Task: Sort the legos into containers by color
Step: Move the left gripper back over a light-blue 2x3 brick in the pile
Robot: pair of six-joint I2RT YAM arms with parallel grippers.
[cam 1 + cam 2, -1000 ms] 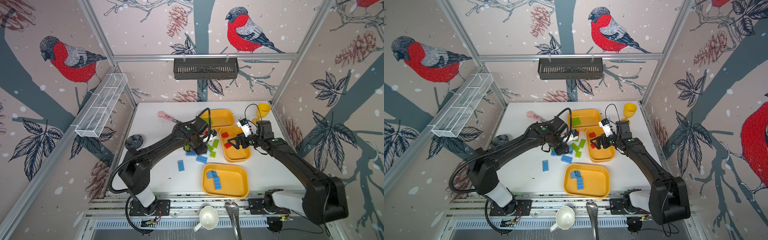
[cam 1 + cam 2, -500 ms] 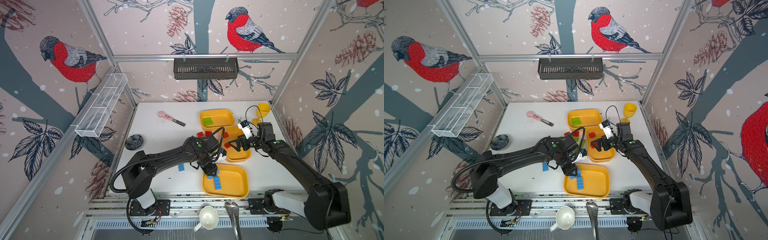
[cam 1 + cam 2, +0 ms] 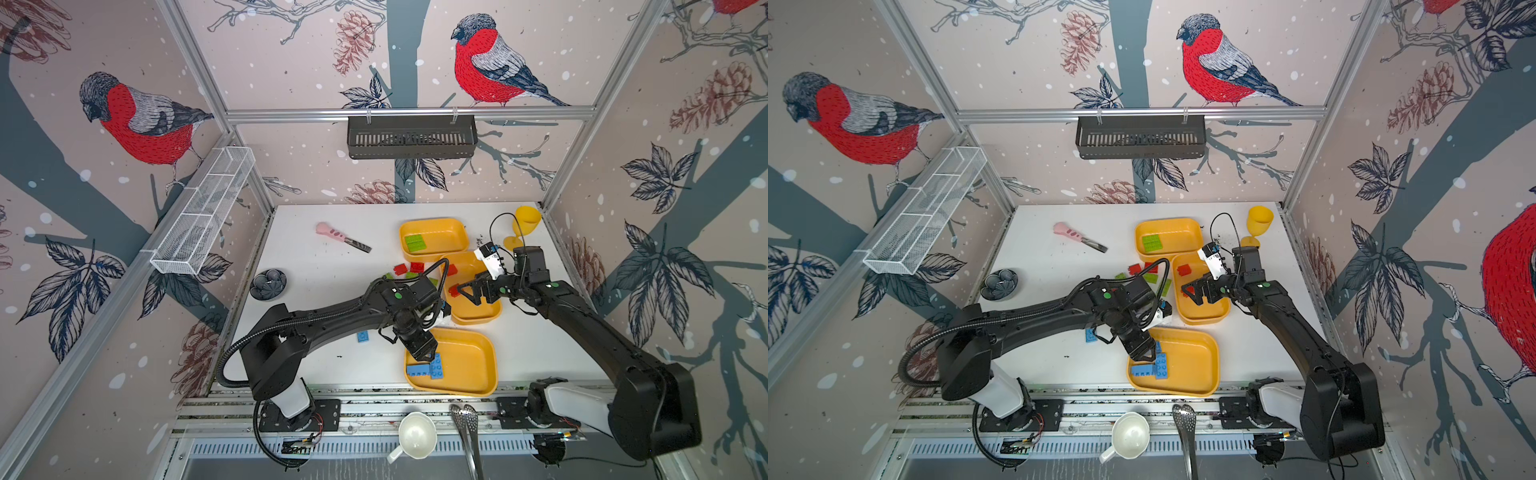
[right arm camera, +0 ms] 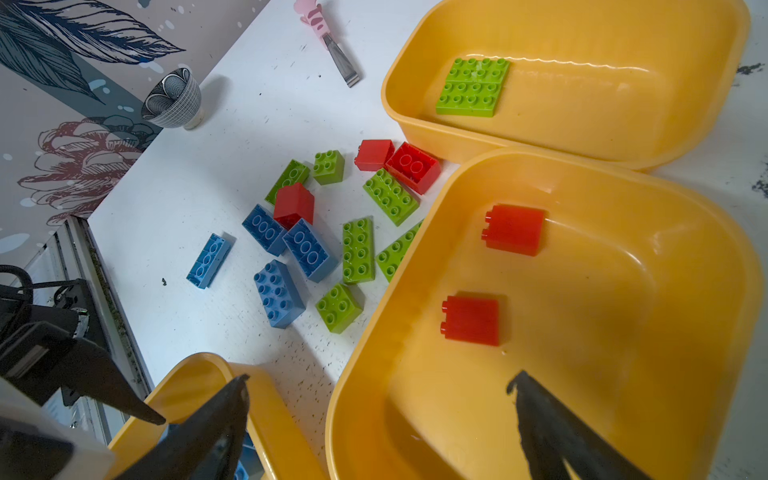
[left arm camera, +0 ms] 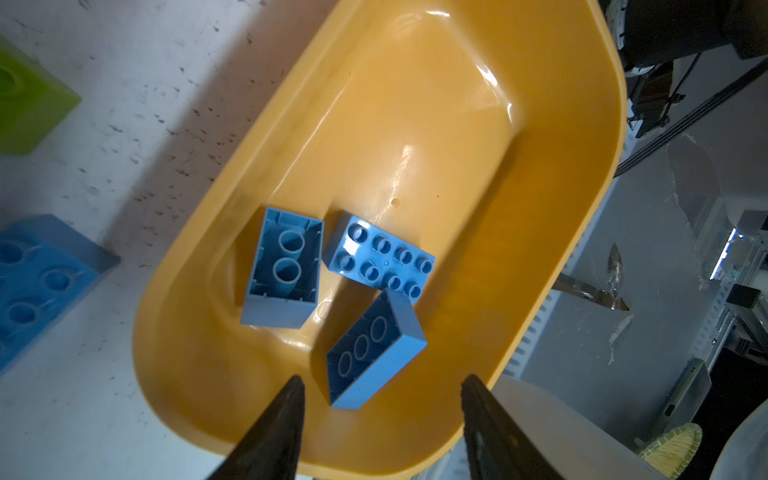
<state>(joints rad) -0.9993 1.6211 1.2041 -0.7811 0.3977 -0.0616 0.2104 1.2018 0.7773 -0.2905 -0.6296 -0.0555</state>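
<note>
Three blue bricks [image 5: 376,257] were in the near tray [image 5: 478,104]. One sat studs up and one lay on its back with the hollow underside showing. The third was tilted just past the fingertips of the left gripper [image 5: 380,384]. That gripper hung over the tray's end, its fingers spread wider than the tilted brick and pinching nothing.

Two red bricks [image 4: 513,228] lay on their sides, apart from each other, in the middle tray [image 4: 623,332]. The right gripper [image 4: 380,378] hovered over that tray's edge, its fingers spread wide and empty. A square green brick [image 4: 473,85] sat in the far tray [image 4: 602,104].

Beside the trays, loose bricks [image 4: 357,249] in red, green and blue were scattered on the white table [image 4: 208,166], with one long blue brick [image 4: 208,260] apart from the rest. Further out sat a pink-handled knife [image 3: 340,240], a small patterned bowl [image 3: 268,284] and a yellow goblet [image 3: 524,222].
</note>
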